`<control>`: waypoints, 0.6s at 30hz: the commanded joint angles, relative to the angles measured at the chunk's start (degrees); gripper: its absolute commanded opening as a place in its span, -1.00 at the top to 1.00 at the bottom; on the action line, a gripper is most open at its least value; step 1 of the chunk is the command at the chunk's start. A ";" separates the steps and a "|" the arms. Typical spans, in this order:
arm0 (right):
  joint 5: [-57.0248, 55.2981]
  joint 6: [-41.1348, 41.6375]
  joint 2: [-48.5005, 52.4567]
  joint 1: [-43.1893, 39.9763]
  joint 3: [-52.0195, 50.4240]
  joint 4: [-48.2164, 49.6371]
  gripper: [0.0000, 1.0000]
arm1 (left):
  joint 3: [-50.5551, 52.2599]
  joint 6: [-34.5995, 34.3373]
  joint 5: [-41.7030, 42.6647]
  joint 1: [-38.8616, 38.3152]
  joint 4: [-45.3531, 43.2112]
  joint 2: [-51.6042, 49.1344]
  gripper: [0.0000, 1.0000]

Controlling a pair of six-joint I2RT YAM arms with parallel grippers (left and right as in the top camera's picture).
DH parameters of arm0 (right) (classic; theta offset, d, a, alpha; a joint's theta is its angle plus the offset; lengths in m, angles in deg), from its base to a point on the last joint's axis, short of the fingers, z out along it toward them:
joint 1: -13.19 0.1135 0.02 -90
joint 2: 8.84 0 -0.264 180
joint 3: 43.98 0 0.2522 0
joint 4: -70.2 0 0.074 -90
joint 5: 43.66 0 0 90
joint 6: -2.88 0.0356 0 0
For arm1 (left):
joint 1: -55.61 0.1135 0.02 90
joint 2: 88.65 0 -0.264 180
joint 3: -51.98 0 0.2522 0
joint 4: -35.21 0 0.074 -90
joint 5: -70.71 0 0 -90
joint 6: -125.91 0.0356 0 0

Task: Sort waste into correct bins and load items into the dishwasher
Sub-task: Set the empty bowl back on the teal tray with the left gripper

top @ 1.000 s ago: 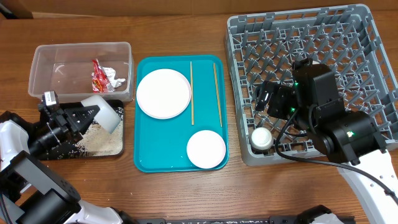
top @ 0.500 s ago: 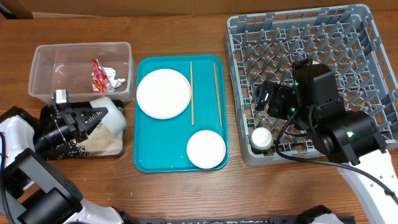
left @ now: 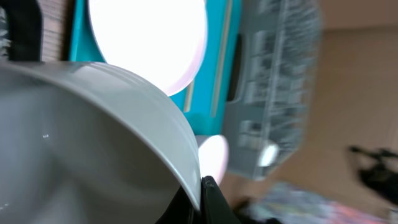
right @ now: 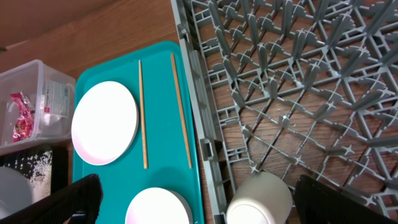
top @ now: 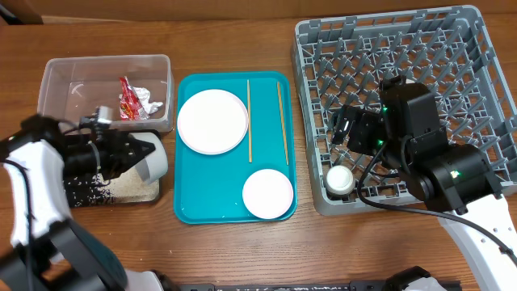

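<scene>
My left gripper [top: 139, 155] is shut on the rim of a white bowl [top: 154, 158], held tilted on its side above the right end of the black tray [top: 77, 197], where rice grains [top: 129, 186] lie. In the left wrist view the bowl [left: 93, 137] fills the lower left of the frame, its rim pinched at the gripper [left: 202, 186]. My right gripper [right: 198, 183] is open above the grey rack [top: 420, 56], next to a small white cup [top: 339, 179] lying in the rack's front left corner. A plate [top: 212, 121], two chopsticks [top: 249, 121] and another bowl [top: 267, 194] rest on the teal tray [top: 190, 212].
The clear tub [top: 56, 69] behind the black tray holds a red-and-white wrapper [top: 129, 99] and a white tissue [top: 152, 103]. The teal tray lies between the bins and the rack. The rack's pegs stand bare apart from the cup.
My left arm has swung the bowl to the right, from over the black tray's middle to its right end. The right arm has not moved.
</scene>
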 commanded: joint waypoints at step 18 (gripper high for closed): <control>-0.59 -0.02 0.02 0.22 0.85 0.11 -1.00 | -0.52 -39.30 -57.70 -57.37 -5.75 0.57 0.92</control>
